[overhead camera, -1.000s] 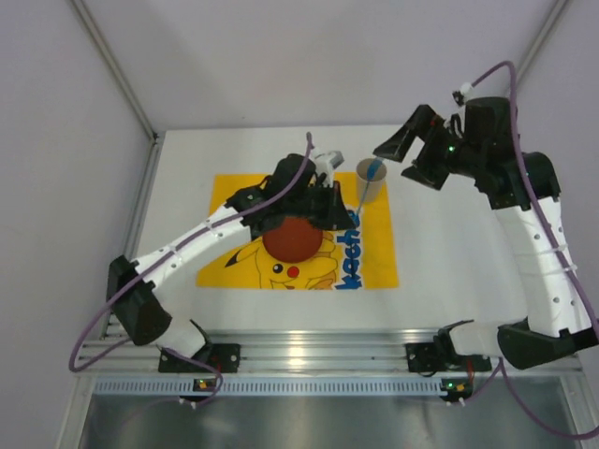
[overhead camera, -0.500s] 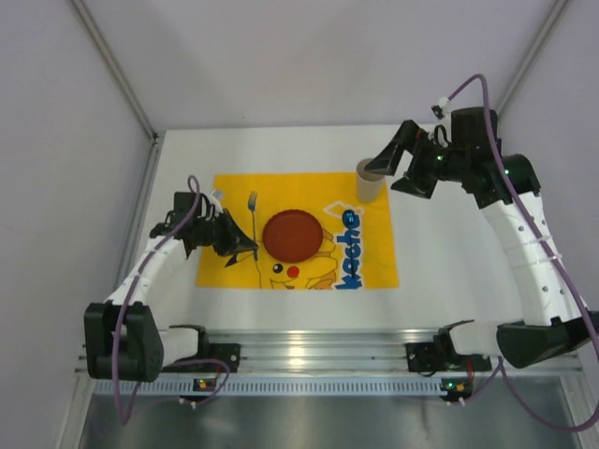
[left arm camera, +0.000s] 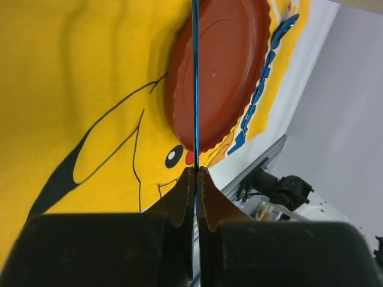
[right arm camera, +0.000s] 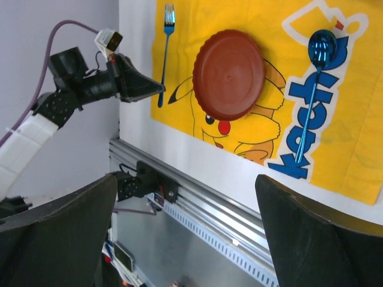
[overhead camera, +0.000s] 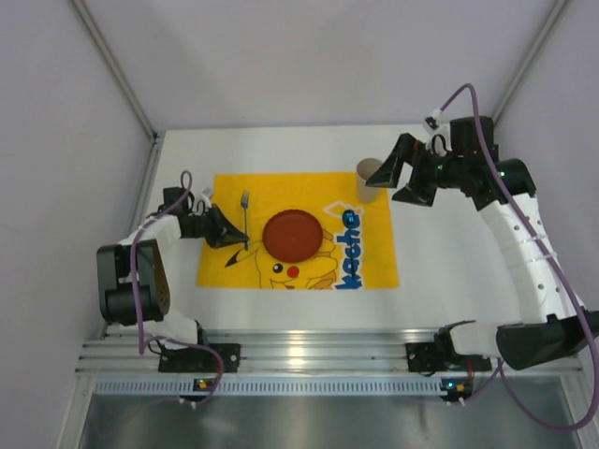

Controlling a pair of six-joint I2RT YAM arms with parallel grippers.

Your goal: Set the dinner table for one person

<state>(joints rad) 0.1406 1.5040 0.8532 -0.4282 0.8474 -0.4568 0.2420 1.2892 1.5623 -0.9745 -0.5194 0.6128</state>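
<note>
The dinner table (overhead camera: 449, 262) is the big white top filling the middle of the overhead view, from the metal rail (overhead camera: 309, 348) at the bottom up to the back wall. The yellow mat (overhead camera: 225, 187) sits left of centre on it, with the red plate (overhead camera: 290, 235) in the middle of the mat.

The fork (overhead camera: 245, 213) is held in the air over the mat, just left of the plate, tines toward the top of the frame. The left gripper (overhead camera: 241, 240) is pinched tight on the bottom end of its handle. My worry: if that arm sets it down and pulls away before letting go, the fork drags, skews, or bunches up the cloth. If it swings right, the handle clips the plate rim, because the gap there is slim.

The blue spoon (right arm camera: 311, 101) lies on the lettering right of the plate. The cup (overhead camera: 368, 180) stands at the mat's upper right corner, with the right gripper (overhead camera: 399, 178) spread wide just beside it. I'd guess a sloppy sweep there tips the cup.

For room, there's lots of bare white on the right of the frame. The left is cramped, with the left arm folded up close to the table's left edge.
</note>
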